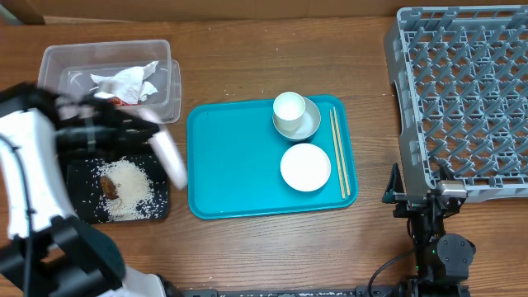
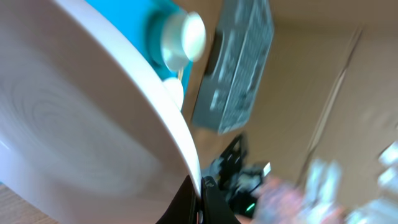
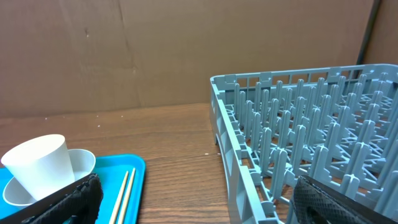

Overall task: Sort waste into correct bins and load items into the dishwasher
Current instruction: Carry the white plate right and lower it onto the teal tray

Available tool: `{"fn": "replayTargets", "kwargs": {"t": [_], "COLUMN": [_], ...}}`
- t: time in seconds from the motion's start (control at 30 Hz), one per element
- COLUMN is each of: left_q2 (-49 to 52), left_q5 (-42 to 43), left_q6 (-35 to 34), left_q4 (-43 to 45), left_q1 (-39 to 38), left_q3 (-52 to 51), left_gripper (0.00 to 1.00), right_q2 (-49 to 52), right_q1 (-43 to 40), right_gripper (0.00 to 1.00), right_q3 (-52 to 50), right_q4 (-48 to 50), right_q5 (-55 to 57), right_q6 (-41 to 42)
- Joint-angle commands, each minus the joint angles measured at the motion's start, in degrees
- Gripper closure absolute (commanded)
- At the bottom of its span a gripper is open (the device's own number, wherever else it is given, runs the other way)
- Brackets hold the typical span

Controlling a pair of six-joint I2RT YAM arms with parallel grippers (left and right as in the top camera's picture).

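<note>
Plate (image 2: 81, 124), white, 1: clamped by its rim in left gripper (image 2: 200, 208), tilted steeply above black tray's (image 1: 78, 177) right edge, just left of teal tray. Right gripper (image 3: 196, 205): jaws wide, empty, beside rack (image 1: 462, 91).

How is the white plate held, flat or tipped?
Tipped steeply: overhead the plate shows nearly edge-on, its rim pinched in the shut left gripper.

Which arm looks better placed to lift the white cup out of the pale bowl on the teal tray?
Probably the right. The right gripper is open and empty near the teal plastic tray, with the white cup ahead. The left gripper is shut on a round white plate.
</note>
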Motion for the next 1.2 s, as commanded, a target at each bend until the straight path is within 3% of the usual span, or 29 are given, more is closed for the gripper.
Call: {"fn": "replayTargets", "kwargs": {"t": [0.0, 0.1, 0.37, 0.57, 0.9, 1.17], "left_q2": [-2.01, -1.51, -1.29, 1.70, 13.79, 17.64], "left_q5": [-5.42, -14.67, -45.46, -62.36, -62.99, -60.50], "left_q6": [-2.60, -6.99, -28.55, -37.09, -40.94, -40.87], "left_q4": [1.73, 5.88, 20.90, 25.40, 28.00, 28.24], "left_q1": [-8.90, -17.51, -40.33, -52.52, -57.42, -57.31], "left_q3": [-0.22, -0.28, -0.39, -0.39, -0.39, -0.20], "left_gripper": [0.96, 0.96, 0.96, 0.96, 0.96, 0.64], "right_q2": [-0.57, -0.57, -0.57, -0.57, -0.57, -0.57], "right_q1": [0.20, 0.20, 0.20, 0.20, 0.20, 0.20], "right_gripper": [0.00, 0.00, 0.00, 0.00, 0.00, 0.00], "right_q3": [-0.61, -0.61, -0.61, -0.61, -0.61, -0.61], "right_q4": [0.31, 0.31, 0.31, 0.31, 0.31, 0.31], "right_q5": [0.52, 0.52, 0.52, 0.52, 0.52, 0.52], "right_q6": [-0.24, -0.26, -0.24, -0.26, -0.26, -0.24]}}
